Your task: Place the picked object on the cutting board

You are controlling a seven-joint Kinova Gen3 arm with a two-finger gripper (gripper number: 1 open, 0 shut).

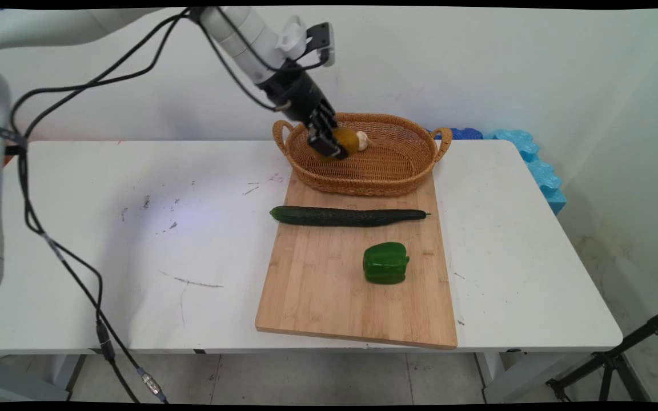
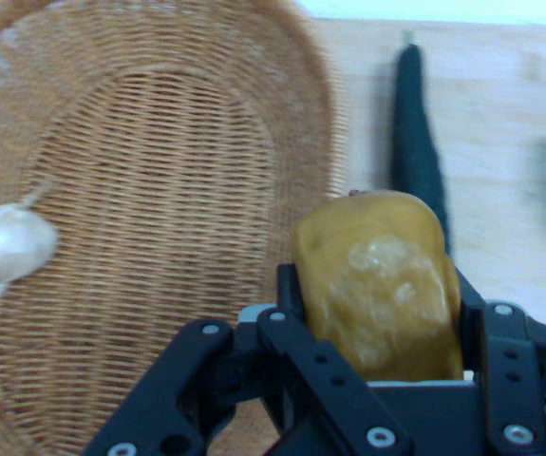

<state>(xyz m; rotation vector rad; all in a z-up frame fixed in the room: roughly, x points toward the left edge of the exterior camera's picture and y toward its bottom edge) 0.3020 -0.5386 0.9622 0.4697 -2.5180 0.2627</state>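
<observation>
My black gripper hangs over the left part of the wicker basket, shut on a yellow bell pepper. In the hand view the yellow pepper fills the space between the fingers, above the basket's rim. A white garlic bulb lies inside the basket just right of the yellow pepper; the hand view shows the garlic bulb on the woven floor at the left.
A bamboo cutting board lies in front of the basket. On it rest a long dark cucumber and a green bell pepper. Blue foam sits at the table's far right corner. Black cables hang at the left.
</observation>
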